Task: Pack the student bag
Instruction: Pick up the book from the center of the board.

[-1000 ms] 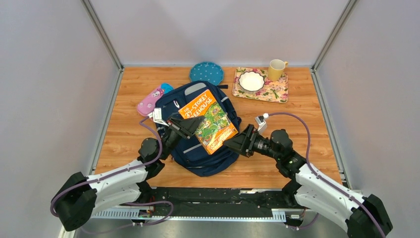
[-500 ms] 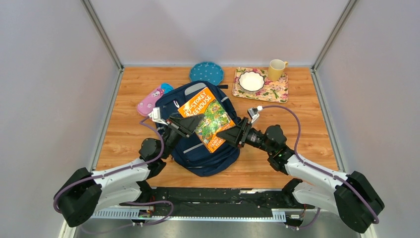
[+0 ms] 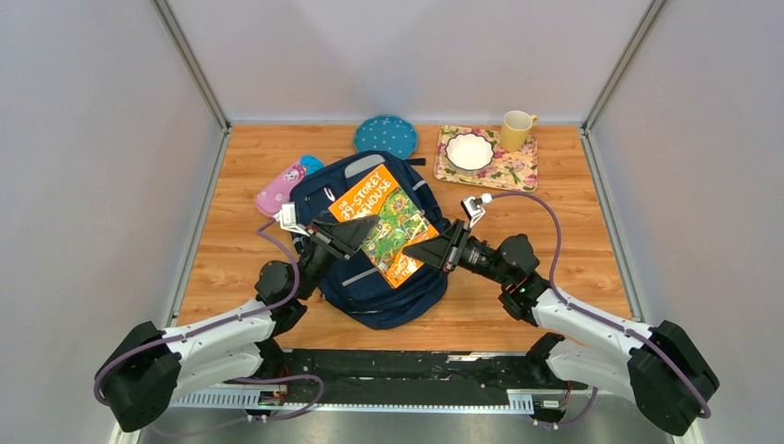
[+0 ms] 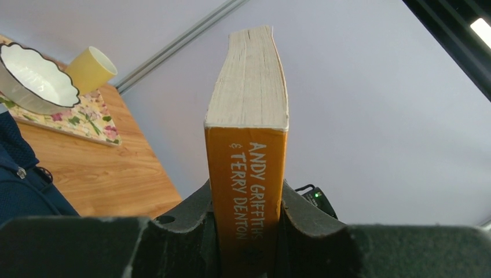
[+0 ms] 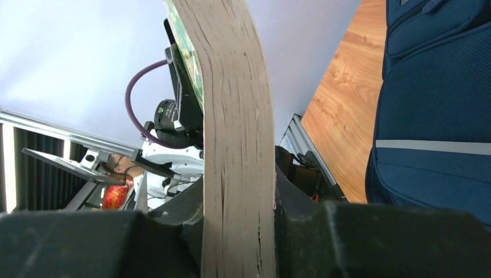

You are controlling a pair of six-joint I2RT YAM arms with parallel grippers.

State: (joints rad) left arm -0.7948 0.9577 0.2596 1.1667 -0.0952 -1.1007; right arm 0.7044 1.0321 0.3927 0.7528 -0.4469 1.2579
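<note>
- I see the student bag [image 3: 388, 296] as a large navy fabric backpack. It has a grey panel at its top, a thin pale stripe across the front and a zip pocket showing.
- It lies flat, front side up, in the middle of the table [image 3: 231, 250], just ahead of both arm bases. A pink pencil case [image 3: 280, 190] sits against its far-left shoulder and a dotted teal plate [image 3: 385, 135] lies just beyond its top.
- My left gripper [image 3: 349, 233] is clamped on the orange spine of a paperback book [image 3: 384, 222]. In the left wrist view the two fingers [image 4: 194, 211] press the spine from either side.
- My right gripper [image 3: 434, 250] grips the same book at the opposite, page-edge side. The right wrist view shows the fingers [image 5: 292, 200] tight against both covers, with the paper block [image 5: 237, 145] standing between them.
- The book hangs between the two grippers over the bag's front, cover facing up. I cannot tell whether it touches the fabric.
- The bag's long axis runs near to far across the table, only slightly skewed. The grey top points to the far wall and the rounded bottom points back at the arms.
- At the far right, close beside the bag, a floral tray [image 3: 508, 173] carries a white bowl [image 3: 470, 151]. A yellow mug [image 3: 516, 129] is at the tray's far corner.
</note>
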